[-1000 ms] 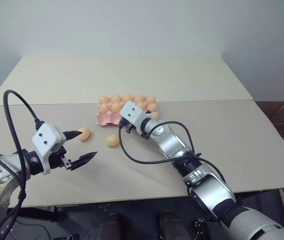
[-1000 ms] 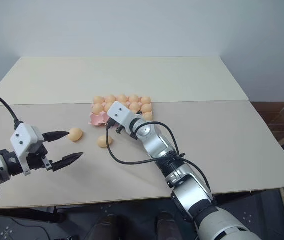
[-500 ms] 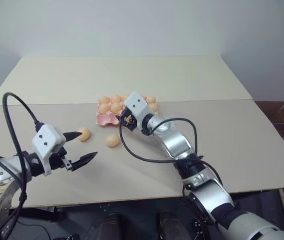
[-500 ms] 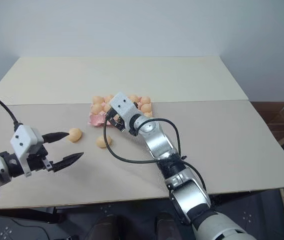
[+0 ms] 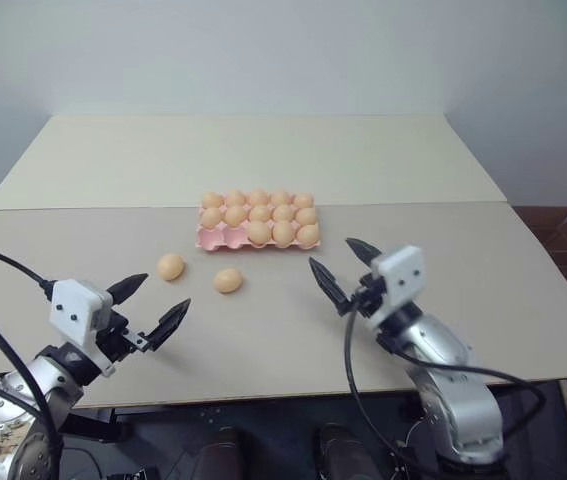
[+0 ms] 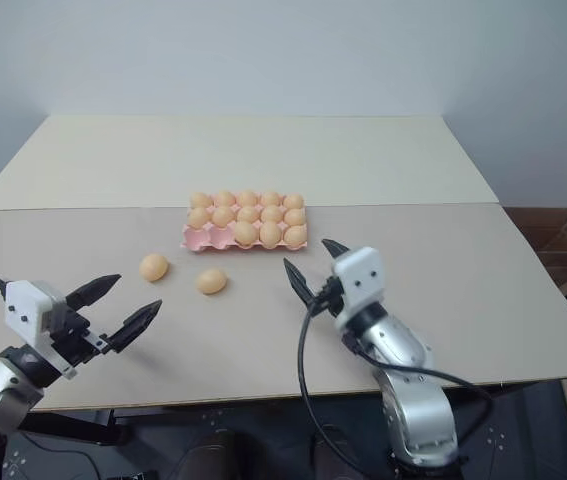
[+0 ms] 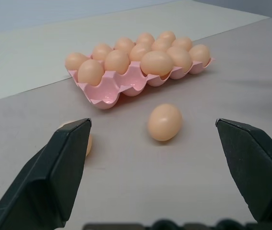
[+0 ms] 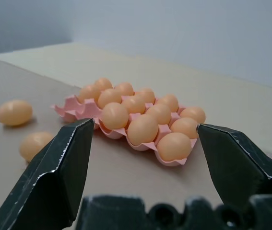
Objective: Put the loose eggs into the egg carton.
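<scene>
Eggs left: two loose on the table, carton two cups short.

Both my grippers hang empty over the table's near edge, left gripper [image 5: 150, 305] and right gripper [image 5: 340, 270] with fingers spread wide. The carton [image 5: 206, 237] sits mid-table; its two empty cups are at its left end, front row. The two eggs [image 5: 228, 280] [image 5: 170, 266] lie just in front of that end, apart from each other. I'd take the nearer egg with my left, straddling it squarely across its short width, closing gently, then lowering it straight into the corner cup.
</scene>
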You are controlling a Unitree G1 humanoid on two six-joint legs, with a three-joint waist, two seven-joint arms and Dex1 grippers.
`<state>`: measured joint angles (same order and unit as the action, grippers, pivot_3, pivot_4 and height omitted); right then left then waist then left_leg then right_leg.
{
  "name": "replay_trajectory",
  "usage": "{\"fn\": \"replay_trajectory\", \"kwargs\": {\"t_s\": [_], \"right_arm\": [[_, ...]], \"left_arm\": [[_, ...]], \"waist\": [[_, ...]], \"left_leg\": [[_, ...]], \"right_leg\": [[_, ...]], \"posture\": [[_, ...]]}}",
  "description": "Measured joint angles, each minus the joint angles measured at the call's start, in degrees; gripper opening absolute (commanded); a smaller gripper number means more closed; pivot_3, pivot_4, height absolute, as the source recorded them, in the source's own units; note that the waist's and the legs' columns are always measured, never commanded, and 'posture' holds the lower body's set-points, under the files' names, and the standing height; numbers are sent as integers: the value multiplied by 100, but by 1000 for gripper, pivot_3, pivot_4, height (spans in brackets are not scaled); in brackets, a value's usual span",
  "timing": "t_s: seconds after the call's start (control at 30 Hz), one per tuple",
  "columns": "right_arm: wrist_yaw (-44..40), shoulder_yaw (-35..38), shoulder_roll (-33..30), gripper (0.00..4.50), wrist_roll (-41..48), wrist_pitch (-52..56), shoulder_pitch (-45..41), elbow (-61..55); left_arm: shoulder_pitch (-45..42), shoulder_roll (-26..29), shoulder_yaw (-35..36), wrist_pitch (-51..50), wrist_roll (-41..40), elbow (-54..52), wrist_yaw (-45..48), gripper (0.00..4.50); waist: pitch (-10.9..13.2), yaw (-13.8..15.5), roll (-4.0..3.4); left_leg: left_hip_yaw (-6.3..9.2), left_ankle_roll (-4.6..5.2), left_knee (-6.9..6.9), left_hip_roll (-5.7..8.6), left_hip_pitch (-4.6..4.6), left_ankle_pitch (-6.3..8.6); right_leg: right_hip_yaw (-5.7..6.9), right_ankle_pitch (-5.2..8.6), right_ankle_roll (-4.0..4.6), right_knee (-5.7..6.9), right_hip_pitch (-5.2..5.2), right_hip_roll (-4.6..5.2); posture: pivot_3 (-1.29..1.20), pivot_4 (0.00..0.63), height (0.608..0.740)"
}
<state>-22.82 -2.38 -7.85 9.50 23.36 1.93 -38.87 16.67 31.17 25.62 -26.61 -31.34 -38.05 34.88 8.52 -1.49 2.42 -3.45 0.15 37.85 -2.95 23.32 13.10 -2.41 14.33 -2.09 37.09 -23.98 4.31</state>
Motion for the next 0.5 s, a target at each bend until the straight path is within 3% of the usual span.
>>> {"fn": "replay_trajectory", "kwargs": {"t_s": [0.27, 0.37, 0.5], "right_arm": [[-258, 199, -327, 4008, 503, -564, 1108, -217], [-511, 198, -745, 4008, 524, -708, 1446, -217], [-913, 334, -1270, 4008, 705, -760, 1865, -216]], "left_arm": [[34, -15, -158, 45, 58, -2, -122, 4500], [92, 39, -199, -84, 31, -68, -179, 4500], [-1, 603, -340, -792, -32, -178, -290, 4500]], "waist": [[0, 33, 0], [0, 47, 1], [0, 74, 1]], "left_leg": [[-4, 0, 0, -2, 0, 0], [-6, 0, 0, 1, 1, 0], [-4, 0, 0, 0, -3, 0]], "right_leg": [[-3, 3, 3, -2, -3, -2], [-4, 5, 2, -7, -2, 2], [-3, 9, 5, -6, -1, 0]], "posture": [[0, 150, 740], [0, 150, 740], [0, 150, 740]]}}
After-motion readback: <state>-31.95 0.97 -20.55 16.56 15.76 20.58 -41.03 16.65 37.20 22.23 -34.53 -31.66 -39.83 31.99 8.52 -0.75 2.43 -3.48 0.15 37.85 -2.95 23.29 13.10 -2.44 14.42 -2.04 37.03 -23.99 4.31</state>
